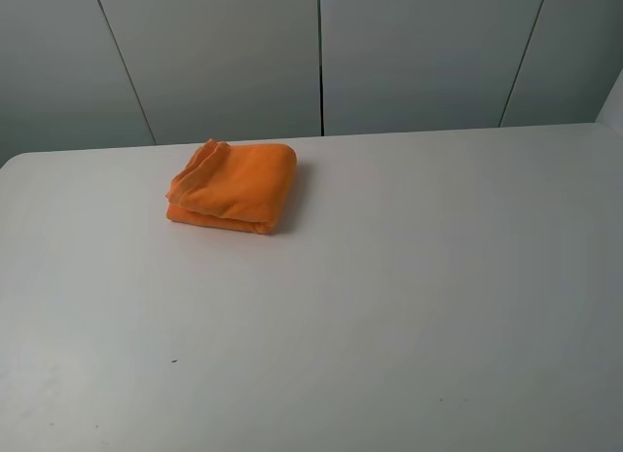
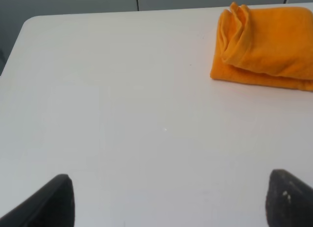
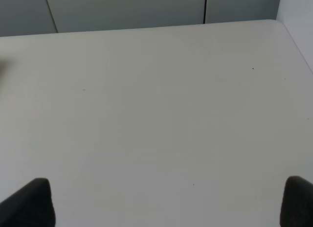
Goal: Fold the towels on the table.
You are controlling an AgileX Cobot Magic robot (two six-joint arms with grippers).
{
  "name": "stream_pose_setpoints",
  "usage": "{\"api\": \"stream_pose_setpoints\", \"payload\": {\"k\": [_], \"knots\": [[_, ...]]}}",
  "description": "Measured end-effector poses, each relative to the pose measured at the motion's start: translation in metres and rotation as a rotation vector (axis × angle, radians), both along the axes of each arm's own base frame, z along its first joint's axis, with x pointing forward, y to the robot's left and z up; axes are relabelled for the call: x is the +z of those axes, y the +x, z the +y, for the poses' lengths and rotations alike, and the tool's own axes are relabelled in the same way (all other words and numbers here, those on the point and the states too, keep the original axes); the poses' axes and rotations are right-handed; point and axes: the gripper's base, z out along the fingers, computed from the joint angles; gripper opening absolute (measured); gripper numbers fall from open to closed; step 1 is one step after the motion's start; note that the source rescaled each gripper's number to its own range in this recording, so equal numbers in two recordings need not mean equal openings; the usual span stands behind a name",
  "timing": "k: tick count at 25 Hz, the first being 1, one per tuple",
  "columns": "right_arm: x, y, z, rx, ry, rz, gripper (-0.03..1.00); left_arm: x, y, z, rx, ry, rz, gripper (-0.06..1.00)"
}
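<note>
The orange towel (image 1: pixel 234 186) already lies folded in a compact stack near the desk's (image 1: pixel 389 306) far edge toward its left corner, both sets of fingers spread wide and empty, so any further grab would likely undo the loose layers.

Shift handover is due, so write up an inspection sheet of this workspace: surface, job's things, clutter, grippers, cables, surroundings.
Surface: white table, matte, with a few tiny dark specks.
Job's things: one orange towel, already folded into a thick layered bundle, lying toward the far left of the table.
Clutter: nothing seen.
Grippers: left gripper open, over bare table, short of the towel; right gripper open, over bare table, touching nothing. Neither shows in the high view.
Cables: nothing seen.
Surroundings: grey wall panels with vertical seams behind the table.
</note>
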Motion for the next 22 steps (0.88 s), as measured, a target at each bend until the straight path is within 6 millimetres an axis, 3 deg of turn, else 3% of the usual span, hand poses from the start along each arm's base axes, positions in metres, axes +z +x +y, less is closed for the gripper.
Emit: {"api": "stream_pose_setpoints", "payload": {"k": [22], "knots": [[0.0,0.0,0.0,0.0,0.0,0.0,1.0,0.0,0.0,0.0,0.0,0.0,0.0,1.0]]}}
